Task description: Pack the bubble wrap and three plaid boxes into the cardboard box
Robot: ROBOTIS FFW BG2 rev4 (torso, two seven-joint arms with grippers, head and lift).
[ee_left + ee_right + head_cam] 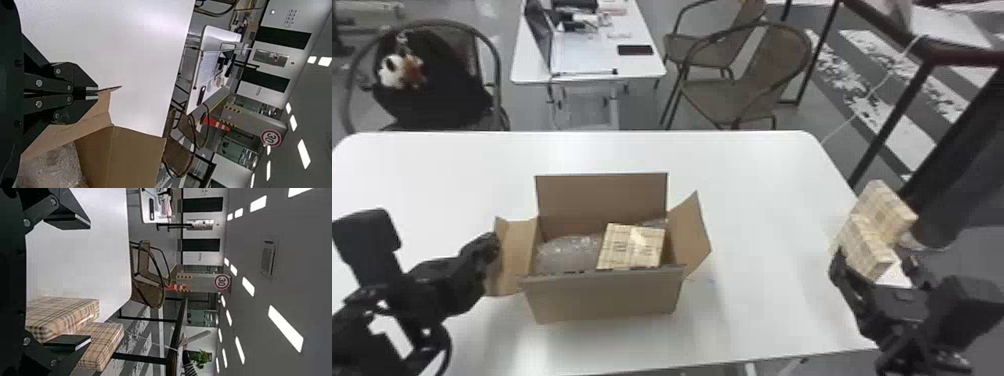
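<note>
The left gripper (pixel 98 93) is clamped on the carton's left side flap (pixel 513 250), with the fingers closed over its edge. This presumably holds the flap outward, leaves the mouth clear and steadies the cardboard box (pixel 604 297) against a push from the other side. Inside, the bubble wrap (pixel 567 252) lies in the left part, with one plaid box (pixel 631 247) beside it in the right part. The right gripper (pixel 90 282) has its fingers wide apart and nothing clamped, evidently to admit a load. Two plaid boxes, a nearer one (pixel 58 315) and a farther one (pixel 103 346), are close together by the right edge of the table (pixel 757 200). They lie beyond the outer finger (pixel 68 341), which partly covers them; the nearer extends partway into the gap's line. Contact cannot be confirmed. Centring the gripper on one box appears necessary before closing.
</note>
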